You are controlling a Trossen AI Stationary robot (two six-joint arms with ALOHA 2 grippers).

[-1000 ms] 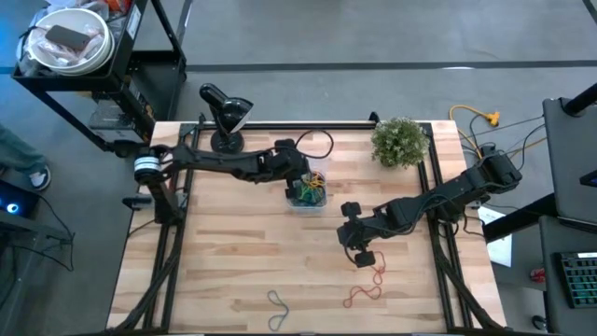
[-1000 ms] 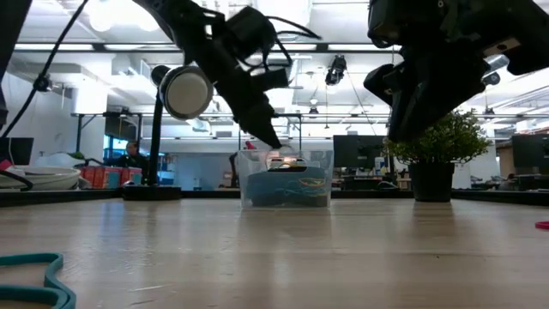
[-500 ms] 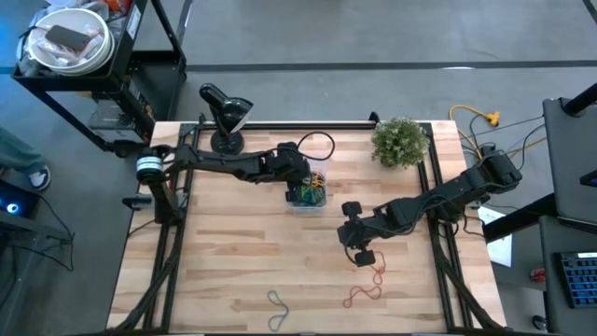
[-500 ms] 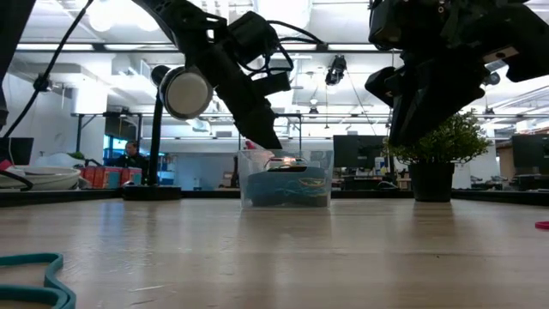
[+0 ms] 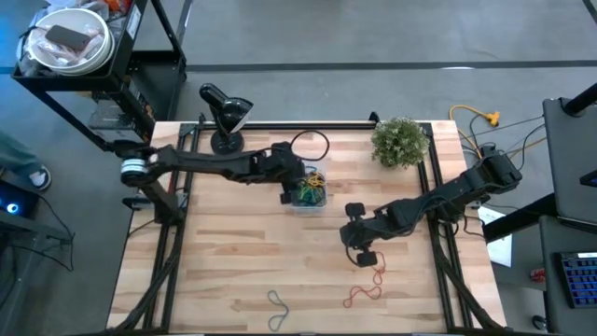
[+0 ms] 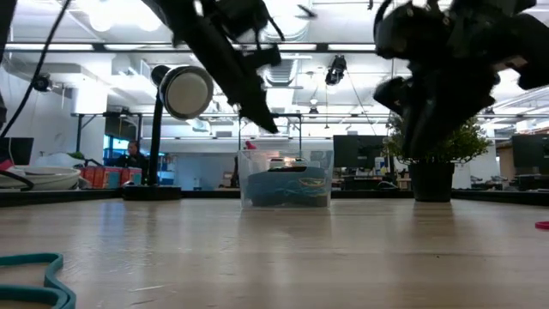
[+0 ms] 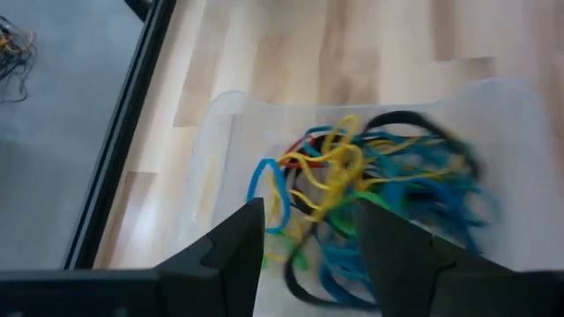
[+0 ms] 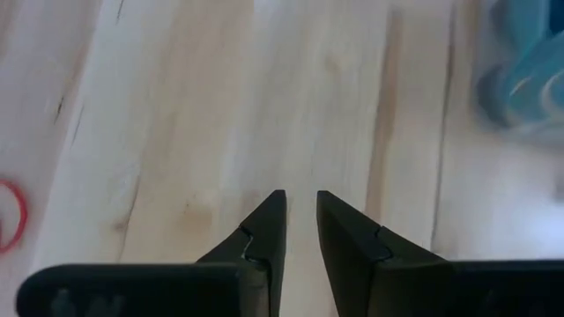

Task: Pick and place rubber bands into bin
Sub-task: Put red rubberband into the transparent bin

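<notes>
L claw (image 7: 304, 231) sits just above the bin (image 5: 306, 192) at the back-centre of the wood counter (image 5: 233, 261), fingers spread apart w/ nothing between them. Its wrist view looks at a slant into the clear tub, where a tangle of rubber bands (image 7: 370, 189) lies: yellow, blue, black, a bit of red and green. In the low view the tub (image 6: 286, 180) stands upright on the counter, the L arm's tip over its near-left rim, not touching the contents.

R claw (image 8: 300, 231) hangs over bare wood near the counter's middle-right, off the surface in the low view. Fingers stand a little apart w/ only a narrow gap; nothing gripped.

Loose bands on the counter: a red one (image 5: 366, 293) towards the front, near the R claw; a grey one (image 5: 277, 306) at the front edge, well apart from the bin. A teal band (image 6: 34, 279) lies close to the low camera.

Other stuff: potted plant (image 5: 400, 141) at the back-right corner, black desk lamp (image 5: 224, 117) at the back-left.
</notes>
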